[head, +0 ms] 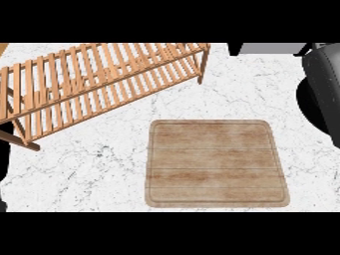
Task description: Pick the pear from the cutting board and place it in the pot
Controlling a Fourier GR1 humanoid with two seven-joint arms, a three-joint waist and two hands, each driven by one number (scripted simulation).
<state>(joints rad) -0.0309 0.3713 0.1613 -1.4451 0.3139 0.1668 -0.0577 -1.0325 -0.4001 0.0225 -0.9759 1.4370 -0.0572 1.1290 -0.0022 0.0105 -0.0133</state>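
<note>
Head view, one moment, items as found. Bench [91,169]: white marble-patterned top, filling most of the view. Cutting board [217,163]: wooden, squarish with rounded corners and a shallow groove round its rim, lying flat near the bench's front edge, a little right of centre; its face is bare, with no pear on it. Pear: not visible anywhere in the view; whether it is carried out of sight or hidden behind the grey arm cannot be told. Pot: none identifiable; a dark rounded shape at the bench's right edge, partly behind the arm, may belong to it, but that is a guess. Wooden slatted rack [84,84]: two-tiered, set at an angle across the bench's back-left corner, well apart from the cutting board, presumably parked there to leave the working area free. Grey forearm [334,94]: large, rounded, running down the bench's right edge from the back-right corner toward the front, by its side of the view taken to be the robot's right arm; its robot hand is out of view, so whether the fingers are apart, together or clamped on something cannot be told. Left robot hand: not seen; only dark indistinct shapes sit at the bench's front-left corner. Judgement: with the board bare, the pear has probably been lifted already and the carry or placing toward the right side is in hand.
</note>
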